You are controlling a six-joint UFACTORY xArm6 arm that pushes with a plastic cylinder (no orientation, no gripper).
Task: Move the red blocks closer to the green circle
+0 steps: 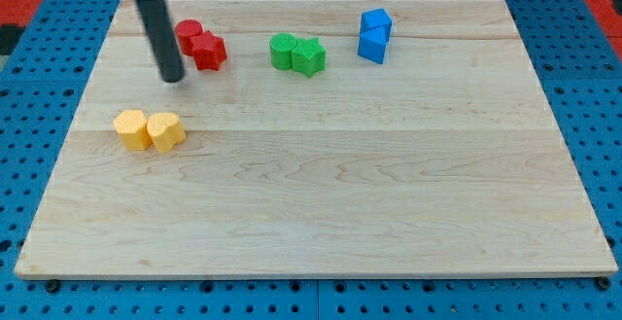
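Note:
Two red blocks sit together near the view's top left: a red round block [188, 35] and a red star-like block [208, 51] touching it on its lower right. The green circle [283, 51] lies to their right, touching a green star-like block [309, 57]. My tip [172, 77] stands on the board just left of and below the red blocks, a small gap away from them. The dark rod rises from it to the view's top.
Two yellow blocks [148, 130] lie side by side at the view's left, below my tip. Two blue blocks [373, 35] sit touching near the view's top right. The wooden board [321, 194] rests on a blue perforated table.

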